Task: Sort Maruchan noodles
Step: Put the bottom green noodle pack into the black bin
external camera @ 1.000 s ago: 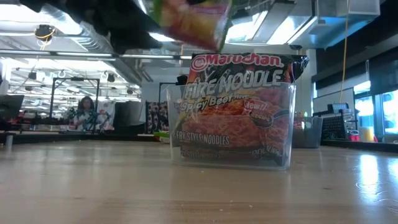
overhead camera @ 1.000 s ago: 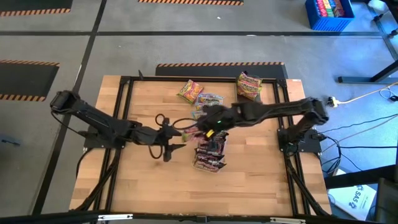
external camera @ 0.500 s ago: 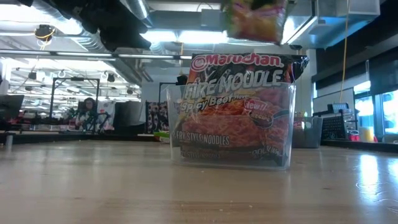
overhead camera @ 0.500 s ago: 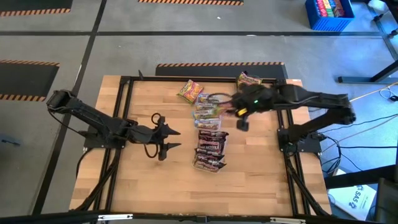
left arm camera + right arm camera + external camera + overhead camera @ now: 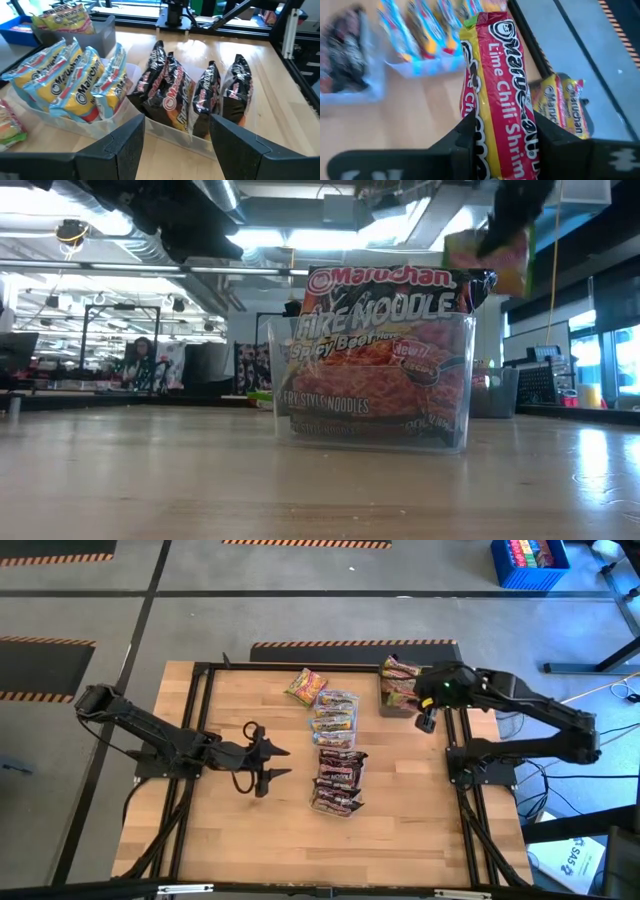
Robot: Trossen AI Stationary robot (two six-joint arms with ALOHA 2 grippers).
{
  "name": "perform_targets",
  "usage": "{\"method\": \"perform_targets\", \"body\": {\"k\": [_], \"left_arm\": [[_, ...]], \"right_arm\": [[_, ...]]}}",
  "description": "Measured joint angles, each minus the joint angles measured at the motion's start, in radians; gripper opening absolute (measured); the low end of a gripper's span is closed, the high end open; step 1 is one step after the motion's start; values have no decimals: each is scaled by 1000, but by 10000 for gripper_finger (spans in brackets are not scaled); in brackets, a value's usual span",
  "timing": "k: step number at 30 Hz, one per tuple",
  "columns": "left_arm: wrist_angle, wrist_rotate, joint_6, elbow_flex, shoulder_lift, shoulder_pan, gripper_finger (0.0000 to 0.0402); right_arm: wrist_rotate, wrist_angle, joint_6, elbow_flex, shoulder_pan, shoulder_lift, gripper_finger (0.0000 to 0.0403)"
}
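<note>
My right gripper point(image 5: 505, 137) is shut on a yellow-green-red Maruchan packet point(image 5: 497, 75), which shows high at the right in the low view point(image 5: 490, 252). It hangs over the dark grey tray point(image 5: 383, 705) at the table's far right, where like packets point(image 5: 565, 107) lie. A clear tub of pale blue-orange packets point(image 5: 335, 718) and a clear tub of maroon packets point(image 5: 338, 780) stand at mid-table. One loose packet point(image 5: 305, 687) lies flat at the far side. My left gripper point(image 5: 277, 762) waits open, left of the tubs, nothing between its fingers point(image 5: 125, 145). My right gripper pinches the packet's near end point(image 5: 487, 132) between its two fingers, one on each broad face. The fingers slant down from the table's right side. The packet reaches on past the fingertips, lifted clear above the tray.
A black metal frame point(image 5: 205, 720) runs round the wooden tabletop. Bare wood lies at the near half and the left of the table. A blue crate point(image 5: 528, 562) stands on the floor beyond the far right corner.
My right gripper has swung from over the tubs at mid-table toward the table's far right, carrying the yellow-green-red packet clear of the table to above the grey tray. It has stayed shut on it and tipped further down.
</note>
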Motion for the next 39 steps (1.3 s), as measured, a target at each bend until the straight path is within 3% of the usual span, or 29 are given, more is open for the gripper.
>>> {"method": "perform_targets", "body": {"k": [4, 8, 20, 22, 29, 34, 39], "left_arm": [[0, -7, 0, 0, 0, 0, 216], [0, -6, -6, 0, 0, 0, 216], [0, -3, -31, 0, 0, 0, 215], [0, -4, -26, 0, 0, 0, 215], [1, -10, -25, 0, 0, 11, 215], [1, -9, -25, 0, 0, 10, 215], [1, -8, -25, 0, 0, 10, 215]], "right_arm": [[-14, 129, -133, -128, -99, 1, 94], [-99, 255, -256, -213, -212, 70, 94], [-338, 361, -386, -228, -508, 315, 93], [-398, 390, -387, -228, -537, 345, 94], [-438, 451, -385, -228, -589, 444, 109], [-413, 462, -365, -228, -594, 508, 126], [-381, 490, -331, -228, -591, 532, 171]]}}
